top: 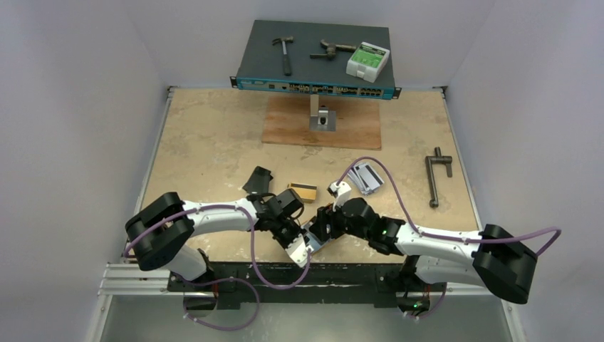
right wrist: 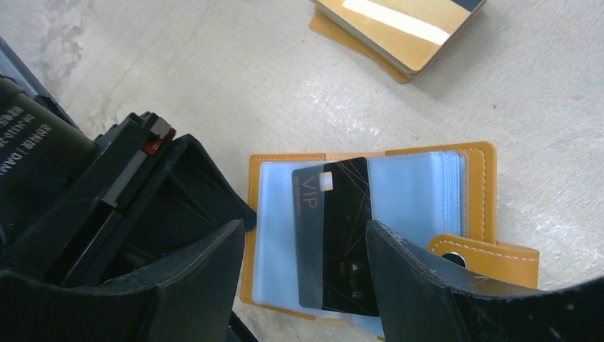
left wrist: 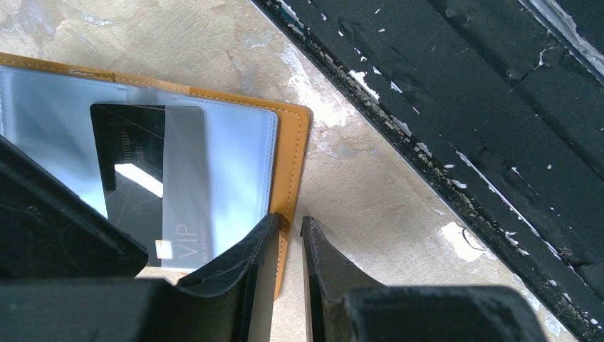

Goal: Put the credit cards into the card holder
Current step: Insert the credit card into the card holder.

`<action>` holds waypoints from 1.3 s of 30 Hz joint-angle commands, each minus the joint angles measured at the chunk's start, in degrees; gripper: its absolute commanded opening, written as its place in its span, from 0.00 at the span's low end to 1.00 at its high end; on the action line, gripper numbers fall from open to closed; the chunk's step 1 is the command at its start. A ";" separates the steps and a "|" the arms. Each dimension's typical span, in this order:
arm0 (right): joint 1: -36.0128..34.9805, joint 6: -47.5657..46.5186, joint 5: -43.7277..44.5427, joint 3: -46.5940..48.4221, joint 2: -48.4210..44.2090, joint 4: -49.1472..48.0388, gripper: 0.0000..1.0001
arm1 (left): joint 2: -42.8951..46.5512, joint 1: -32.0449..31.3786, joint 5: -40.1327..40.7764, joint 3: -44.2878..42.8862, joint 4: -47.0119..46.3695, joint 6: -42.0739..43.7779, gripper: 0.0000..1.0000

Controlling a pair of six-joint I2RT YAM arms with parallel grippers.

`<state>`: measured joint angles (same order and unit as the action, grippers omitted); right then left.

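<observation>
The orange card holder (right wrist: pixel 474 185) lies open and flat near the table's front edge, clear sleeves up, its snap tab (right wrist: pixel 491 255) at one side. A dark credit card (right wrist: pixel 342 235) with a grey "VIP" band sits partly in a sleeve. My right gripper (right wrist: pixel 305 231) hovers open over it, one finger on each side of the card. My left gripper (left wrist: pixel 290 221) is nearly closed, with the holder's orange edge (left wrist: pixel 292 164) in the slit between its fingers. The same card (left wrist: pixel 149 178) shows through the sleeve. In the top view both grippers (top: pixel 298 248) (top: pixel 322 226) meet and hide the holder.
A yellow-orange card stack (top: pixel 305 191) (right wrist: pixel 402 32) and fanned silver cards (top: pixel 366 178) lie just beyond the grippers, with a black folded case (top: pixel 258 179) to their left. The table's black front rail (left wrist: pixel 463 107) runs close by. A network switch (top: pixel 313 60), wooden board (top: pixel 320 125) and black tool (top: pixel 436 178) stand farther off.
</observation>
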<state>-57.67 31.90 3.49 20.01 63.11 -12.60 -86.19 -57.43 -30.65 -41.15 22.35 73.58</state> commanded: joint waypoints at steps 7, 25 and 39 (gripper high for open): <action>0.10 -1.56 -0.06 1.46 1.36 3.38 0.63 | -1.37 -1.15 -0.61 -0.13 1.57 -0.58 0.17; 0.01 0.13 -7.18 2.41 5.52 -1.64 0.59 | 1.10 -1.44 1.21 3.16 -3.99 -3.24 0.14; -0.60 3.36 -12.88 0.89 5.28 -2.89 0.56 | 1.58 -1.46 2.34 3.70 -6.46 -4.95 0.14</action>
<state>-57.74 33.82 -5.56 20.86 69.23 -12.86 -84.75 -58.59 -29.74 -38.50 16.99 69.65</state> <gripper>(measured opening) 0.557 0.139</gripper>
